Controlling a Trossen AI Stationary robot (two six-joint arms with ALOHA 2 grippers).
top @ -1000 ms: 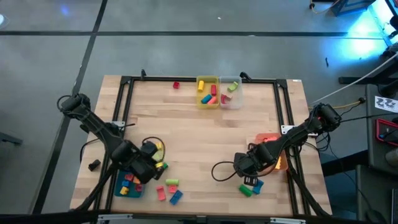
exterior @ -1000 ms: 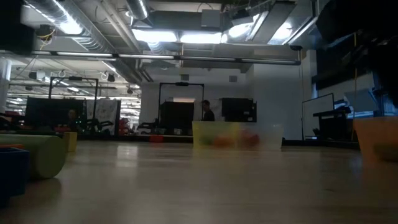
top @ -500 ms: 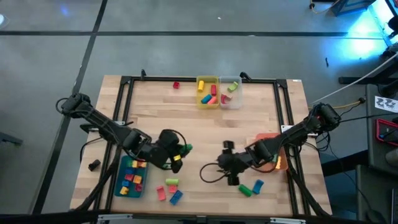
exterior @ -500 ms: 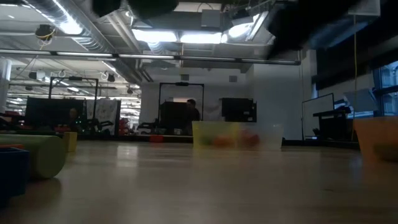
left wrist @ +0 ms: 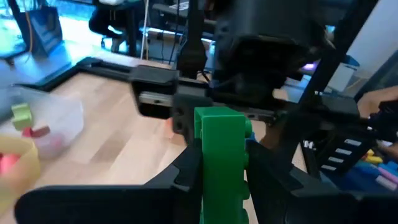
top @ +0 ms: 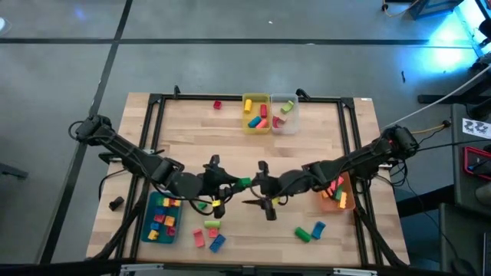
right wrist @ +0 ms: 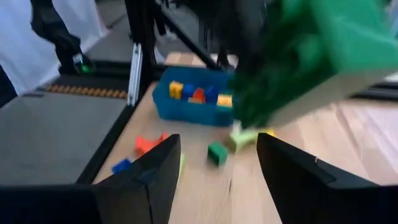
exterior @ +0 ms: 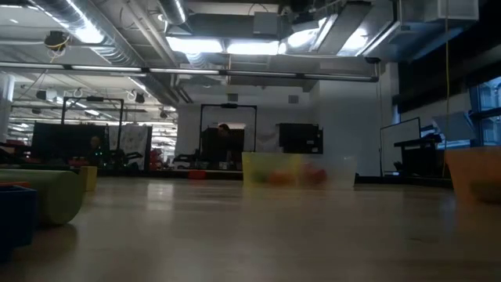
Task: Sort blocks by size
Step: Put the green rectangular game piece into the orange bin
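Observation:
In the high view my left gripper [top: 235, 185] hangs above the table's middle, shut on a green block [top: 242, 182]; the left wrist view shows the block [left wrist: 221, 155] close up. My right gripper [top: 256, 188] faces it from the right. Its fingers [right wrist: 155, 180] are open with nothing between them, and the green block [right wrist: 311, 56] is just beside them. Loose blocks lie near the front edge: pink [top: 199, 238], blue [top: 217, 243], green [top: 304, 234]. A red one [top: 217, 104] lies at the far edge. My left gripper pinches the green block by its two long sides [left wrist: 205, 168] between the two fingers [left wrist: 186, 177]. The fingers come nearly level from the table's left and lie along the block. The block sticks out past the fingertips toward my right gripper, lifted clear of the table.
A teal bin [top: 150, 230] with several blocks stands front left and an orange bin [top: 335, 198] at the right. A yellow bin [top: 255, 100] and a clear bin [top: 290, 124] stand at the far edge. A black frame [top: 153, 123] runs along the table's sides.
Both grippers have risen and come toward the table's middle, tipping from pointing down to nearly level, until they face each other. My left gripper has carried the green block from beside the teal bin. My right gripper has come from the loose blocks at the front right.

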